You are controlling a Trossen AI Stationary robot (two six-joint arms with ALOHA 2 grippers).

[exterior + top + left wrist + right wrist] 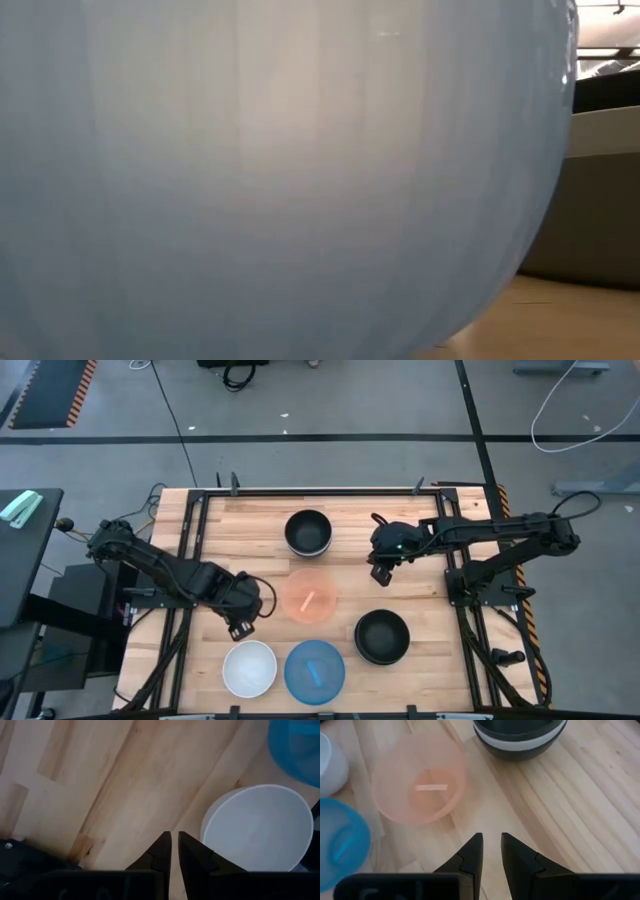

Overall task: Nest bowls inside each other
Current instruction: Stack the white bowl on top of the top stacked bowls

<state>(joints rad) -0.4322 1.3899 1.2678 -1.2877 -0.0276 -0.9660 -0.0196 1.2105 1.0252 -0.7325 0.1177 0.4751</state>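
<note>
Five bowls or stacks stand on their bases on the wooden table. At the far middle is a black bowl (308,532) nested in a white and a dark one (520,737). The salmon-pink bowl (309,595) (417,780) is in the centre, and another black bowl (381,636) is right of centre. A white bowl (249,668) (257,827) and the blue bowl (314,671) (280,170) sit near the near edge. My left gripper (243,625) (175,845) hovers shut just beyond the white bowl. My right gripper (382,570) (491,845) hovers right of the pink bowl, its fingers a narrow gap apart.
The blue bowl's wall fills nearly the whole low view. Bare wood lies along the table's left side and far right. Black frame rails (190,550) border the table's left and right edges. Cables lie on the floor beyond the table.
</note>
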